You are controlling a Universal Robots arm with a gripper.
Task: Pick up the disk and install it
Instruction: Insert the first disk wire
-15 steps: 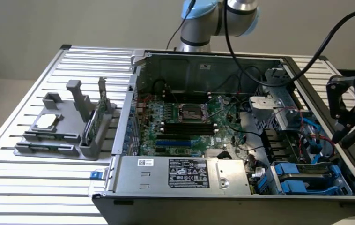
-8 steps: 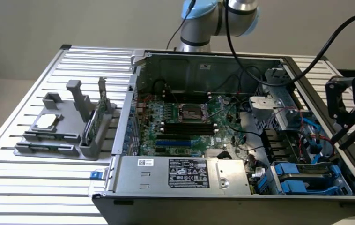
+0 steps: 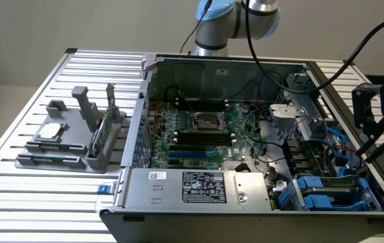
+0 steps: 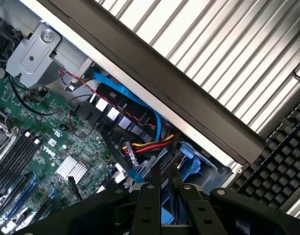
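The disk, grey in a blue plastic carrier, lies in the drive bay at the front corner of the open computer case, on the exterior view's right. My black gripper hangs just above and behind that bay, over the case's side wall, with its fingers pointing down at the blue cables. In the wrist view the two fingers stand close together with a narrow gap, and nothing is held in my gripper. The blue carrier shows just beyond the tips, beside a red, yellow and black cable plug.
A motherboard fills the case floor and a silver power supply runs along its front. On the exterior view's left, a grey fixture holds a small silver chip and an upright green card. The slatted table surrounds the case.
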